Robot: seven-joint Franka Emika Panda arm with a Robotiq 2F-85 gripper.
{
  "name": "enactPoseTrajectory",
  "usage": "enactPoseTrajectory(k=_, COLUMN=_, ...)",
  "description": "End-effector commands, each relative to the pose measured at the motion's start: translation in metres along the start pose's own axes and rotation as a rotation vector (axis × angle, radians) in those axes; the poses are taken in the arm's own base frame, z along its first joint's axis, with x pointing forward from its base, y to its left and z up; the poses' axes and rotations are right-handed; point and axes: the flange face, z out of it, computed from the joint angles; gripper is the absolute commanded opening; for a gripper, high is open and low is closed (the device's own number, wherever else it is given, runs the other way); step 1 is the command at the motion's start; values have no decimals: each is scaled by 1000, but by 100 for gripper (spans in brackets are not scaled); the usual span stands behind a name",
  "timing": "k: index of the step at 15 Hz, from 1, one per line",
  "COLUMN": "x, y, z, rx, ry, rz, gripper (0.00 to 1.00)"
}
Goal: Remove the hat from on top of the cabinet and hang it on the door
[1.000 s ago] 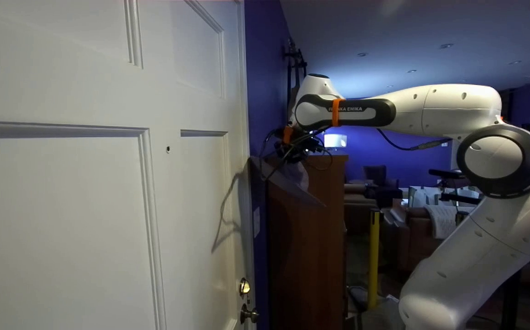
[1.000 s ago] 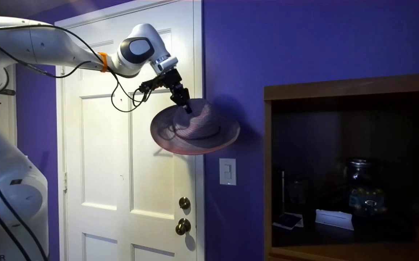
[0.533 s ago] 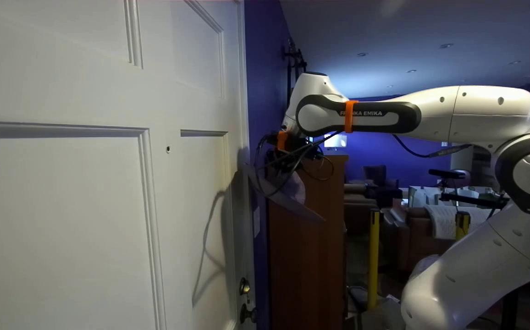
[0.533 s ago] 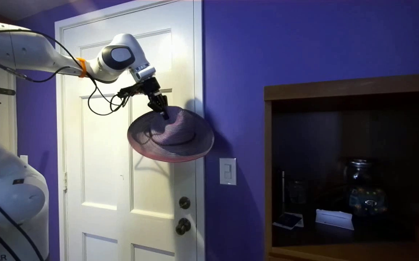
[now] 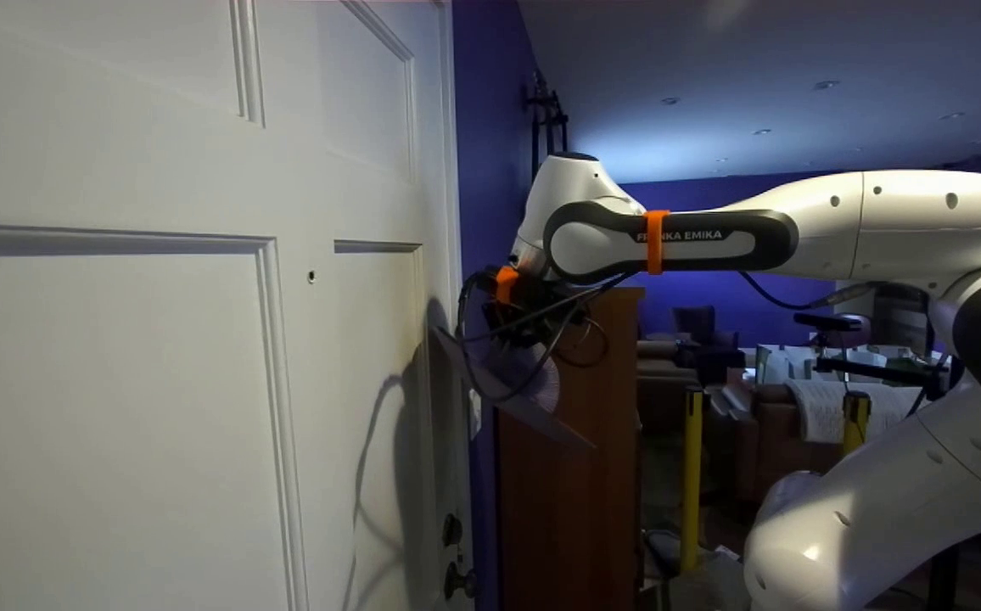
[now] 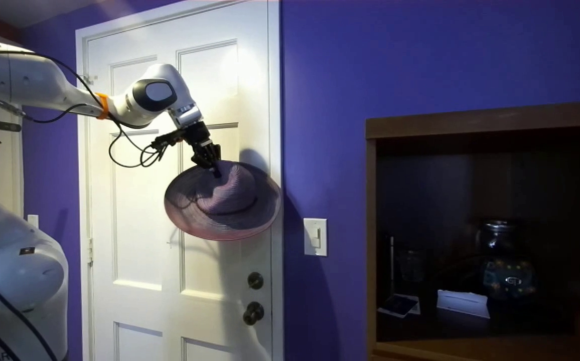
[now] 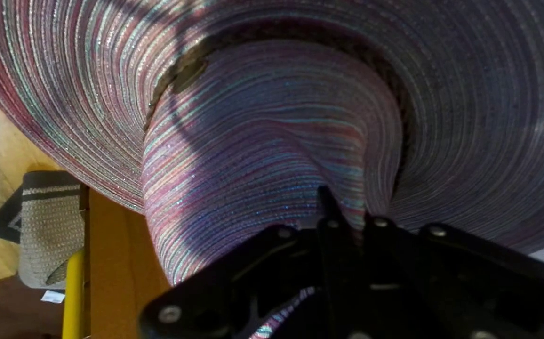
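My gripper (image 6: 216, 173) is shut on the crown of a wide-brimmed, purple-pink striped hat (image 6: 235, 198). In the wrist view the fingertips (image 7: 345, 205) pinch the crown's fold and the hat (image 7: 253, 165) fills most of the picture. The hat hangs tilted in front of the right half of the white panelled door (image 6: 142, 215), above the knobs. In an exterior view the hat's brim (image 5: 554, 420) reaches close to the edge of the door (image 5: 117, 382); I cannot tell if it touches. The reddish-brown cabinet (image 5: 571, 509) stands beyond; it also shows at the right (image 6: 371, 225).
A blue-purple wall (image 6: 330, 65) with a light switch (image 6: 315, 236) lies between door and cabinet. A brass knob (image 6: 253, 313) and a lock (image 6: 255, 281) sit below the hat. A small dark spot (image 5: 311, 277) marks the door. Loose cables (image 6: 129, 163) hang at the wrist. A yellow post (image 5: 692, 484) stands behind.
The arm has carried the hat from the wall's edge sideways over the door, and lower. The gripper has stayed shut on the hat. Its shadow has moved further onto the door.
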Motion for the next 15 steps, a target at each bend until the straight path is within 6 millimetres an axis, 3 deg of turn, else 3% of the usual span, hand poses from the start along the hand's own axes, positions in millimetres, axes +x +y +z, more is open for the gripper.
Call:
enactPoseTrajectory(k=1, x=1, y=0, z=0, rx=0, ry=0, rz=1, gripper=4)
enactPoseTrajectory(k=10, x=-98, y=-4, z=5, rx=48, ry=9, rz=24, gripper=1)
enactPoseTrajectory(k=15, x=-142, y=0, z=22, rx=101, ry=-22, rz=121, gripper=1)
